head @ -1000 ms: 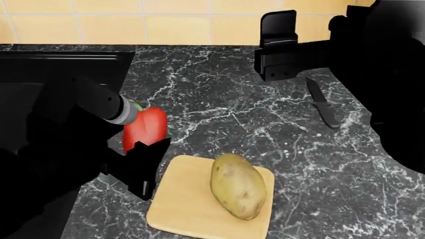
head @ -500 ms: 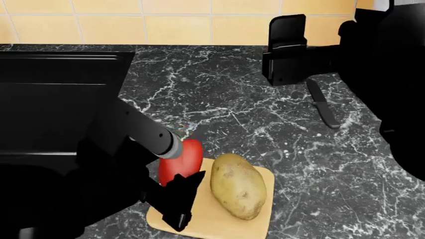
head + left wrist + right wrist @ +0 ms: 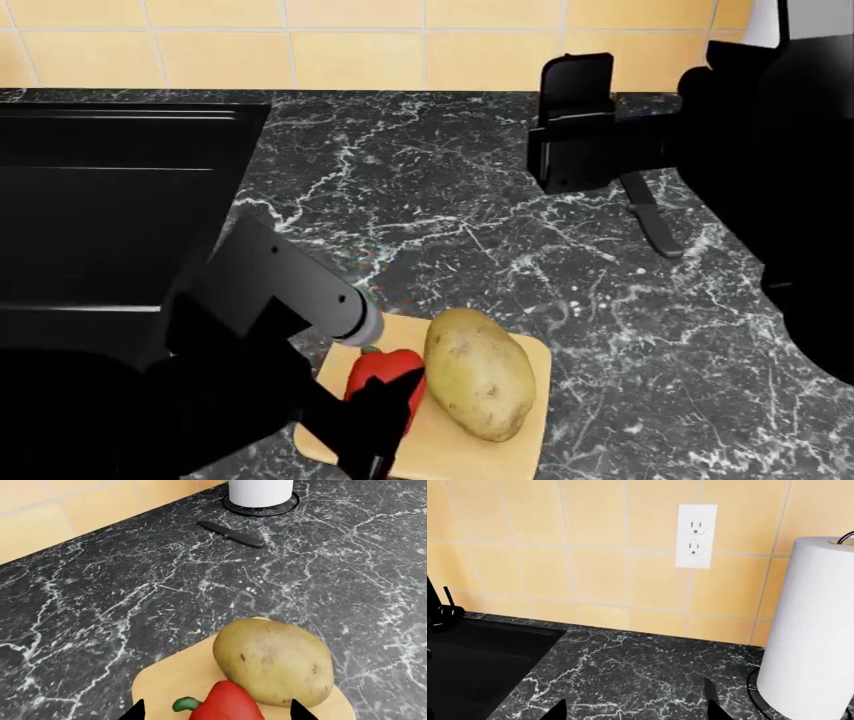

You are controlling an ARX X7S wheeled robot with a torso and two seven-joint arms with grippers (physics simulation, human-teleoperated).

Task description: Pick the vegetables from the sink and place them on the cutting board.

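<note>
The red bell pepper [image 3: 230, 705] lies between my left gripper's [image 3: 217, 711] fingertips, with a gap on each side, so the jaws stand open. In the head view the pepper [image 3: 380, 372] sits low over the pale cutting board [image 3: 447, 455], pressed beside the tan potato [image 3: 478, 373]. My left gripper [image 3: 378, 415] partly covers it there. The potato [image 3: 273, 662] rests on the board [image 3: 167, 685]. The black sink [image 3: 120, 200] is at the left and shows no vegetables. My right gripper [image 3: 577, 120] is open and empty, high over the back counter [image 3: 637, 710].
A black knife [image 3: 650, 215] lies on the marble counter right of the board; it also shows in the left wrist view [image 3: 233, 534]. A paper towel roll [image 3: 814, 630] stands at the back right by the tiled wall. The sink [image 3: 467, 670] edge and faucet [image 3: 440, 610] are at the left.
My left arm carried the pepper right and down, from over the counter by the sink to the board beside the potato. The right gripper drifted slightly right.
</note>
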